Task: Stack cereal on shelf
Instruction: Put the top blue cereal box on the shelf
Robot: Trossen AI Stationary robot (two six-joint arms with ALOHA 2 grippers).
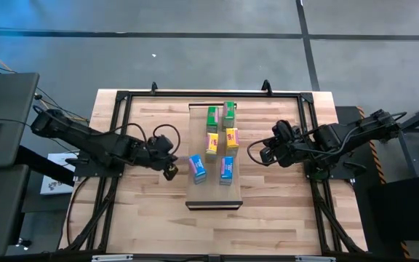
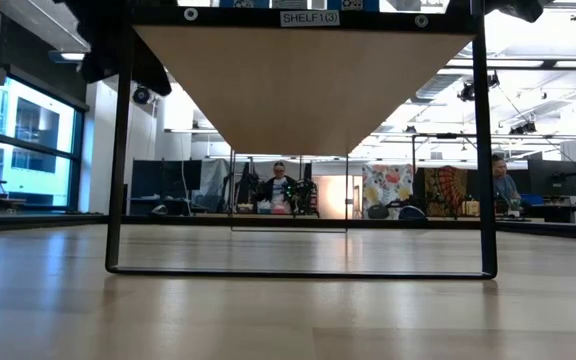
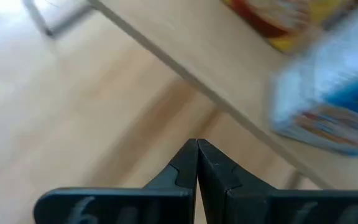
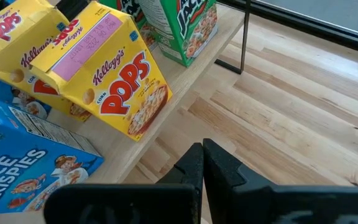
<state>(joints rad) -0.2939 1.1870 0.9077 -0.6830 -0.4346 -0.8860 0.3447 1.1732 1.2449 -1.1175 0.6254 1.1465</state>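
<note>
The shelf (image 1: 214, 195) is a light-wood plank raised on a black frame in the middle of the table; the low view shows its underside (image 2: 308, 80). On it stand two green boxes (image 1: 212, 116) (image 1: 229, 113), two yellow boxes (image 1: 212, 144) (image 1: 231, 138) and two blue boxes (image 1: 197, 169) (image 1: 226, 169). My left gripper (image 1: 170, 172) (image 3: 197, 152) is shut beside the shelf's left edge, near the left blue box (image 3: 334, 93). My right gripper (image 1: 259, 154) (image 4: 202, 155) is shut off the shelf's right edge, facing a yellow box (image 4: 114, 74), a green box (image 4: 188, 28) and a blue box (image 4: 23, 158).
A black metal frame (image 1: 122, 98) runs around the tabletop, and its bar (image 2: 298, 270) crosses the low view. Bare butcher-block table (image 1: 282, 218) lies on both sides of the shelf and toward the near edge. People sit at desks (image 2: 280, 185) in the room beyond.
</note>
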